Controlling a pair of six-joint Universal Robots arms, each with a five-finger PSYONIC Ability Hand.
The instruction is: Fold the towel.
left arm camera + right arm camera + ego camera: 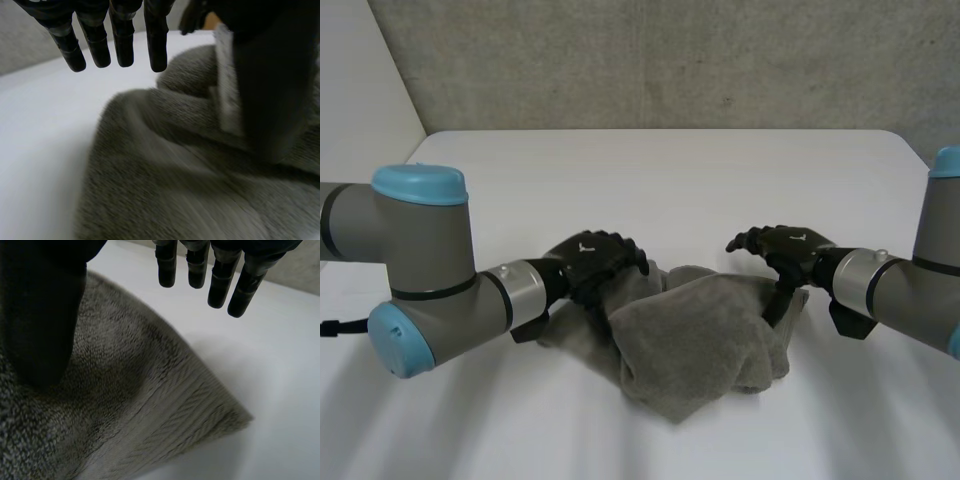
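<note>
While the crumpled towel [695, 335] lies on the table [650, 170], the left hand [592, 262] and the right hand [790, 248] are moving at its opposite ends. Their fingers are straight and hold nothing, thumbs on the cloth, probably ready to grasp corners.

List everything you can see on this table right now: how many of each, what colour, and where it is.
towel: one, grey, bunched up at the table's middle, between the two hands
table: one, white, under everything
wall: one, grey, behind the table
left arm: one, grey with light-blue caps, reaching in from the robot's left
right arm: one, grey with a light-blue cap, reaching in from the robot's right
left hand: one, black, at the towel's left end, fingers straight, thumb on the cloth
right hand: one, black, at the towel's right end, fingers straight, thumb on the cloth
</note>
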